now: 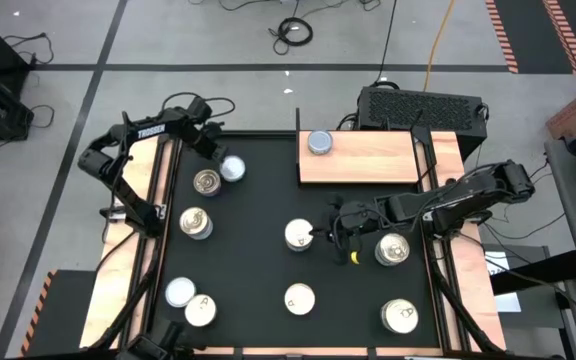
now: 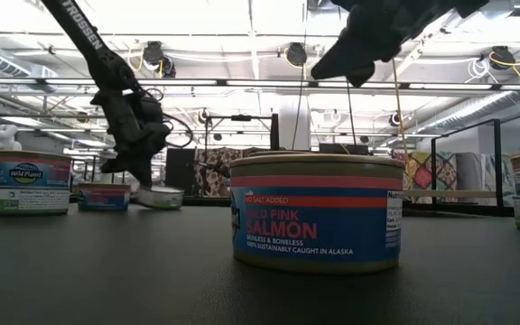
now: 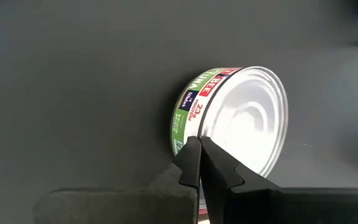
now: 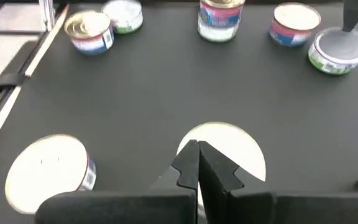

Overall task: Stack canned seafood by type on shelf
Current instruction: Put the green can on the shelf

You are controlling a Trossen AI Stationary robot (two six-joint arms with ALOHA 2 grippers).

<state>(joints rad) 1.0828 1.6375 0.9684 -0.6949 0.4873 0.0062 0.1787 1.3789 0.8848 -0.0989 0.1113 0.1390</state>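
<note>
The left gripper (image 1: 218, 155) hangs at the rim of a green-labelled silver-topped tin (image 3: 235, 115) at the mat's far left, fingers pinched together with nothing between them (a missed grasp, I judge); next it needs reopening to straddle the tin. One silver tin (image 1: 320, 143) already sits on the wooden shelf (image 1: 368, 160). The right gripper (image 1: 353, 220) hovers shut mid-mat over a cream-topped can (image 4: 225, 146). Whether the left fingertips touch the tin is hard to tell.

"PINK SALMON" on can (image 2: 316, 215)
</note>
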